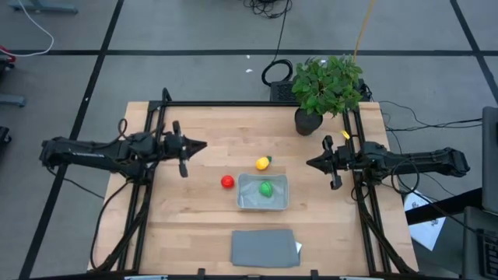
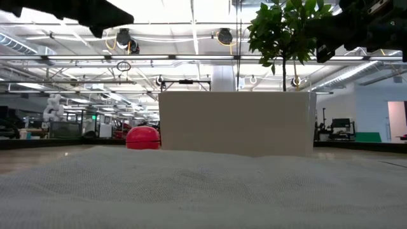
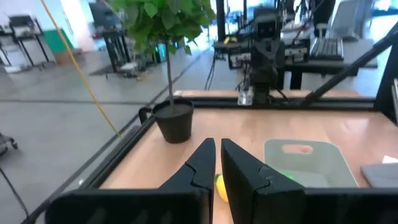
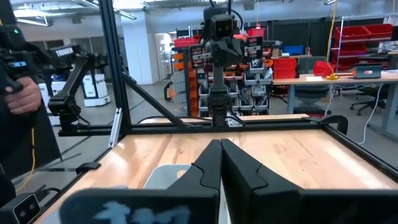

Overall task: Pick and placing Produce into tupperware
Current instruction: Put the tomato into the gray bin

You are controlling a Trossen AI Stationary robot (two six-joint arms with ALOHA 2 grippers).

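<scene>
The clear tupperware (image 1: 243, 204) stands near the table's middle, with the green round piece (image 1: 266, 188) inside it. The red round piece (image 1: 226, 181) rests on the wood just left of the tupperware. The yellow piece with a green tip (image 1: 263, 163) lies just beyond the tupperware's far edge. My left gripper (image 1: 201, 145) hovers shut above the table's left part, pointing level toward the right, with nothing in it (image 3: 218, 144). My right gripper (image 1: 309, 162) hovers shut at the right, pointing left, also with nothing in it (image 4: 220, 144).
A potted leafy plant (image 1: 327, 85) stands at the far right of the table. A folded grey cloth (image 1: 264, 247) lies near the front edge. Black frame rails (image 1: 148, 194) run along both sides. A person's hand (image 4: 18, 93) shows beyond the table.
</scene>
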